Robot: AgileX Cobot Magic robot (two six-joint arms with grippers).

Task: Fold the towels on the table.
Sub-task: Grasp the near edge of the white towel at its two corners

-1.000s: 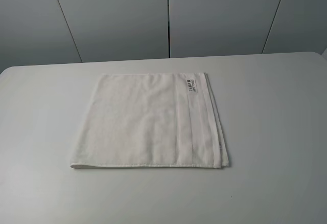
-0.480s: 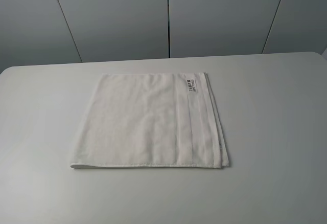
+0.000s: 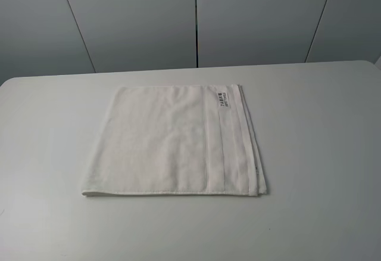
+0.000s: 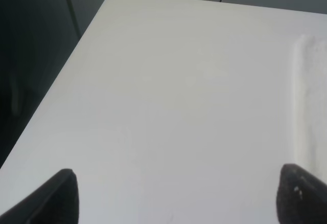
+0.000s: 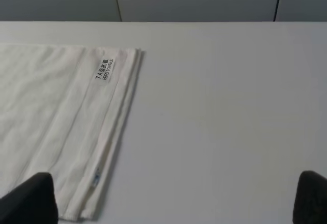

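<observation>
My left gripper (image 4: 180, 199) is spread wide. Its two dark fingertips (image 4: 60, 197) sit at the outer edges of the left wrist view, with only bare tabletop between them. Below it is the white table (image 4: 168, 81), one rounded corner showing ahead. A narrow strip of the towel (image 4: 311, 96) enters that view just beyond one fingertip, and I see no contact between them.

My right gripper (image 5: 169, 198) is agape as well, its fingertips (image 5: 28, 199) far apart and gripping nothing. One fingertip overlaps the towel's nearer part in the right wrist view, but I cannot tell how high above the cloth it hangs. The other has plain tabletop under it.

From the high camera, the white terry towel lies flat near the middle of the table, slightly left of centre, and looks roughly square. Stacked layer edges run along its right side, so it is already doubled over at least once. The woven bands (image 3: 235, 148) run parallel to that same side. The small white label (image 3: 223, 99) with dark print sits near the far right corner, and the print is too small for me to read with confidence. Wide bare tabletop surrounds the towel on every side but the far one, where only a narrow strip shows. Behind the table stand grey wall panels (image 3: 137, 16) divided by dark seams.
</observation>
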